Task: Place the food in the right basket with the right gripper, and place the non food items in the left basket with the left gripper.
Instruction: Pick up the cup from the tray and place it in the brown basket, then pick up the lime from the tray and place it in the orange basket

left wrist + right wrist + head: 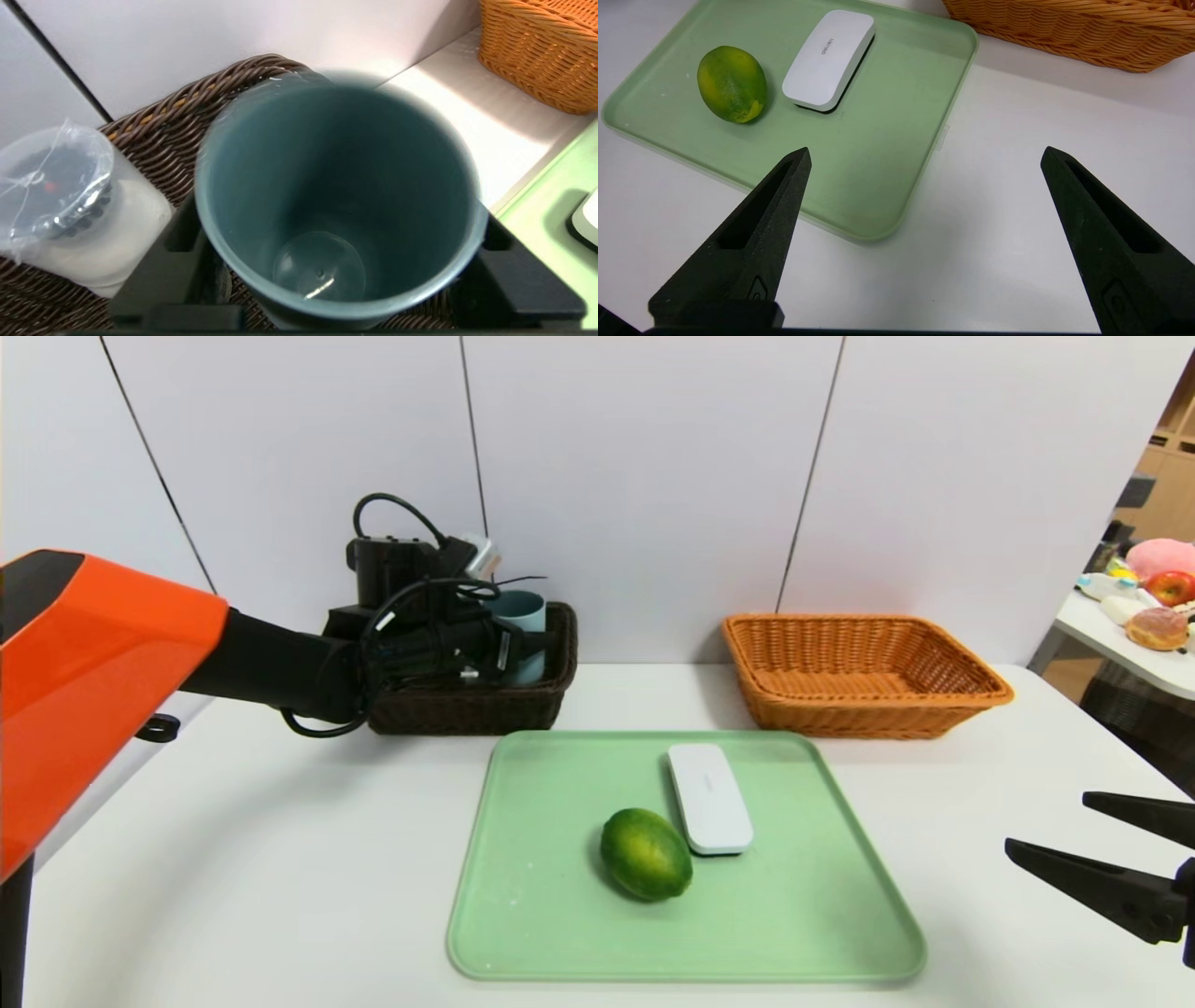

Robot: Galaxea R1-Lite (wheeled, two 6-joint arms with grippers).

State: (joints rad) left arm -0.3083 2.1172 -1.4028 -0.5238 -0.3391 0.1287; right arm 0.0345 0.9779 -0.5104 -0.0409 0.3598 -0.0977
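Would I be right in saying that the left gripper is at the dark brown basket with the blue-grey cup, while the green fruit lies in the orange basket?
Not quite: the green fruit lies on the green tray, as the head view shows. The rest is right.

Bright, even light washes the head view, the table [280, 859] around the tray [691, 933] nearly white. Soft shadows lie beside the lime [646, 854] on the tray and on the table below the left arm [280, 667]. In the left wrist view, the cup's [327, 196] rim is blurred, glare streaks its bottom, and highlights glint off the bottle's [60, 186] clear wrap. The right wrist view is crisp around the tray.
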